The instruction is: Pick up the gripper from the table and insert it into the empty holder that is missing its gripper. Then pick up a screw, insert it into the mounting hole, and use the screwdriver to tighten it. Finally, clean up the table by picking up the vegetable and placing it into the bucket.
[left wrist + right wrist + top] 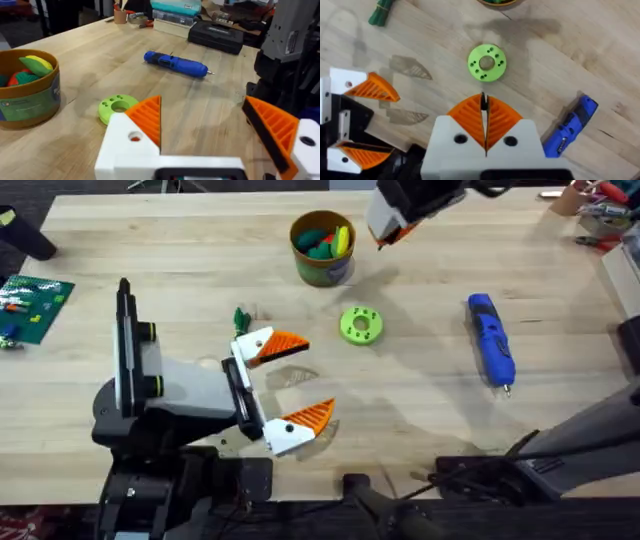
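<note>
Bucket at table's 12 o'clock, toy vegetables inside. Green vegetable loose at bucket's 7 o'clock: looks light, soft; best pinched mid-stem. Left gripper just beside it, fingers spread, empty. Right gripper raised, pads pressed together. Screwdriver at table's 3 o'clock.

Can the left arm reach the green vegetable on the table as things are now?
Probably yes. The left gripper is open, and the small green vegetable lies on bare table just beyond its fingers, apart from the lime-green disc, with nothing between.
</note>
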Robot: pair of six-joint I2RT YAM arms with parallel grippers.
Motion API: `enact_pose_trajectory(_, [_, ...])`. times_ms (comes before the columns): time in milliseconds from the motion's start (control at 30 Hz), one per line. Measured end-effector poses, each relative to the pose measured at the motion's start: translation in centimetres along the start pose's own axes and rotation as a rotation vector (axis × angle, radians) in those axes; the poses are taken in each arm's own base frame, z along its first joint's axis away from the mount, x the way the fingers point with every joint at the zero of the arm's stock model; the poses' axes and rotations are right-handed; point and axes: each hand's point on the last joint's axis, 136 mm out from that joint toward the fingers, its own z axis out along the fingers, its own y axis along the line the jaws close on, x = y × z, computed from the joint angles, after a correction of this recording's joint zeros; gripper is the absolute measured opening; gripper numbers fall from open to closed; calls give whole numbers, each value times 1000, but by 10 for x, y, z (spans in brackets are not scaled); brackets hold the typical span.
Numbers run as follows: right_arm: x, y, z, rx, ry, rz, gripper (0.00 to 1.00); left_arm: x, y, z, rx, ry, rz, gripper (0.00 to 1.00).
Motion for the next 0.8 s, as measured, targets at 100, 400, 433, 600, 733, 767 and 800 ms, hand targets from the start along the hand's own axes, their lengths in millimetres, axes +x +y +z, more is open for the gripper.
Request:
enact_pose_trajectory(100, [4, 2, -3, -1, 10, -40, 6, 0, 0, 0, 0, 0, 0, 986])
enact_pose_trajectory(400, [0, 50, -5, -42, -36, -259, 6, 0, 0, 0, 0, 0, 0, 986])
enact_pose_trajectory(433, [-1, 57, -5, -49, -46, -287, 6, 0, 0, 0, 0, 0, 0, 986])
enact_pose_trajectory(600, [-5, 96, -10, -84, -108, -434, 6, 0, 0, 0, 0, 0, 0, 986])
enact_pose_trajectory(733, [-6, 123, -14, -108, -151, -533, 6, 0, 0, 0, 0, 0, 0, 986])
enact_pose_trajectory(767, [-6, 128, -15, -114, -162, -553, 6, 0, 0, 0, 0, 0, 0, 986])
enact_pose_trajectory(800, [-6, 134, -16, -119, -171, -570, 6, 0, 0, 0, 0, 0, 0, 986])
